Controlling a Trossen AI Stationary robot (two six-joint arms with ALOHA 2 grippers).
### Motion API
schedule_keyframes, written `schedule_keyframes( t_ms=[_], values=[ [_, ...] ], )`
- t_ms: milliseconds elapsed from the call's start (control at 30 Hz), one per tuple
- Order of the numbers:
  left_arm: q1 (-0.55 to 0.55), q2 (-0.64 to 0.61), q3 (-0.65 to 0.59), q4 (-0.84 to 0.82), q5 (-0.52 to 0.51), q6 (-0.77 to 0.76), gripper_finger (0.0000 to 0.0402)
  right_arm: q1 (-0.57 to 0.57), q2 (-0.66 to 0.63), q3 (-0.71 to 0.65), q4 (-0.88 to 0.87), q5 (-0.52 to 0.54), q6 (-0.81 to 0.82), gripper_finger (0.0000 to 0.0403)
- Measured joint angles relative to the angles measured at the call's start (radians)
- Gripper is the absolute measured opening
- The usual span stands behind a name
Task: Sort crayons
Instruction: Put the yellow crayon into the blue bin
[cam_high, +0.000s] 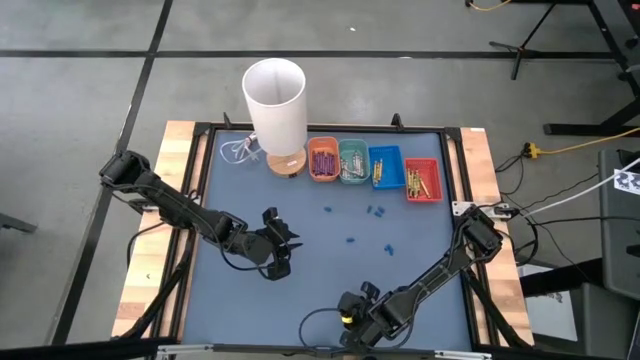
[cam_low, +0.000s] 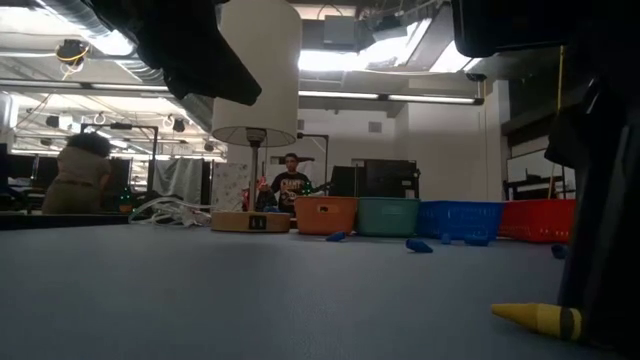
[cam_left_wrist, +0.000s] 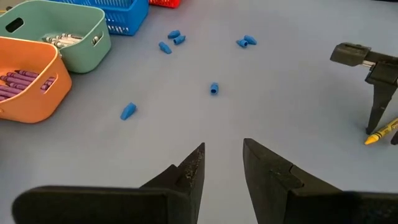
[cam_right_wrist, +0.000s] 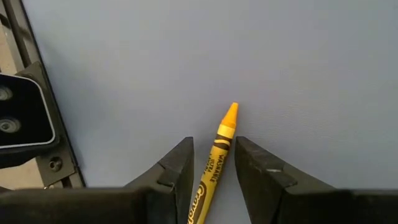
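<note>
Blue desk, wood-edged, two dark arms over it.

Right gripper: low at the near edge of the desk, its fingers set either side of a yellow crayon. The crayon runs lengthwise between the fingers, tip pointing out past them; whether they press it or only flank it I cannot tell. In the low view the same crayon lies flat on the desk surface, at the foot of the gripper.

Left gripper: left of centre, above bare desk, fingers parted, nothing between them.

Trays, one row along the far side, left to right in the high view:
- orange tray, purple crayons inside;
- green tray, pale crayons inside;
- blue tray, yellowish sticks inside, too small to tell more;
- red tray, orange-yellow crayons inside.

Loose items: small blue bits scattered mid-desk, near the trays, well apart from both grippers.

Other: white lamp on a wooden base, just left of the orange tray; a coil of white cable beside it.

Beyond the desk, low view: a seated person at a far bench, another person at the left.
</note>
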Motion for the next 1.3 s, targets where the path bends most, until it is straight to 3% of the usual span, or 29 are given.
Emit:
schedule_keyframes(
  t_ms=[267,600,933,1300],
  values=[
    [0.000,0.000,0.000,0.000,0.000,0.000,0.0094,0.000,0.001,0.000,-0.003,0.000,0.000,0.0110],
    [0.000,0.000,0.000,0.000,0.000,0.000,0.0094,-0.001,0.002,-0.002,-0.015,0.005,0.000,0.0010],
    [0.000,0.000,0.000,0.000,0.000,0.000,0.0094,-0.003,-0.026,-0.004,-0.061,0.030,0.000,0.0022],
    [0.000,0.000,0.000,0.001,0.000,0.000,0.0094,-0.009,-0.224,-0.005,-0.321,0.211,-0.001,0.0015]
  ],
)
